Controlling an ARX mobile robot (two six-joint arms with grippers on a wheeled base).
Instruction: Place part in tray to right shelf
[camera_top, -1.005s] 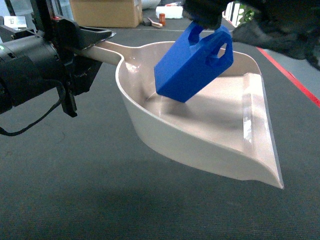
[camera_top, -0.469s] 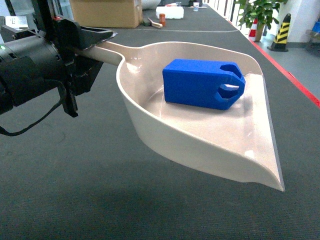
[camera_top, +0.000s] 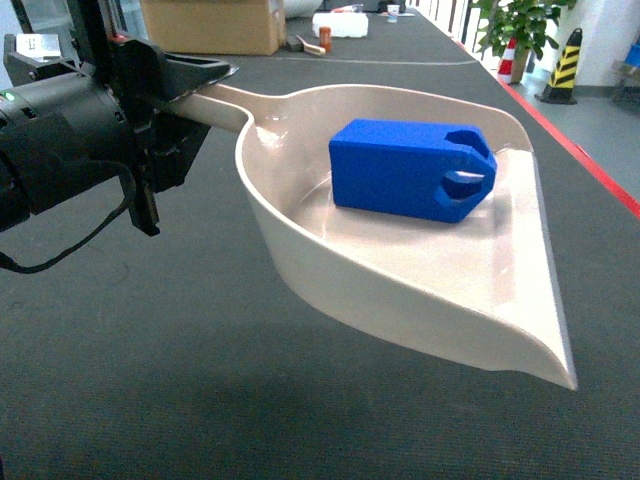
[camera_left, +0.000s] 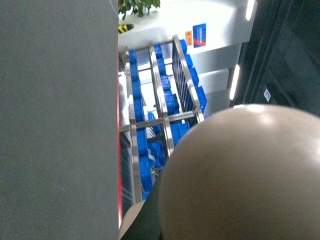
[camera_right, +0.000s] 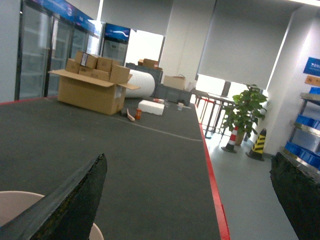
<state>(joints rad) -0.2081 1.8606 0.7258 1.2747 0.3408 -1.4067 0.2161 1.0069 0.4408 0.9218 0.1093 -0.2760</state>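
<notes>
One glossy beige tray, left pincer gripping its handle; one boxy blue part inside; right pincer spread open.

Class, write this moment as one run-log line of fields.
left gripper: shut on tray handle | part: lying in tray | right gripper: open, empty | right shelf: not reached

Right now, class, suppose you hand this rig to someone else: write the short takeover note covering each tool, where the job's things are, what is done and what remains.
Left tool: shut on the long handle of the beige glossy dustpan-shaped tray, holding it above the dark table top.
Right tool: open, empty, out of the head view.
Small bright blue plastic block: lying on its side inside the tray.
Stainless-steel shelf with blue crates: seen in both wrist views, apart from the tray.
Done: part loaded. Left: carry the tray to the shelf.
</notes>
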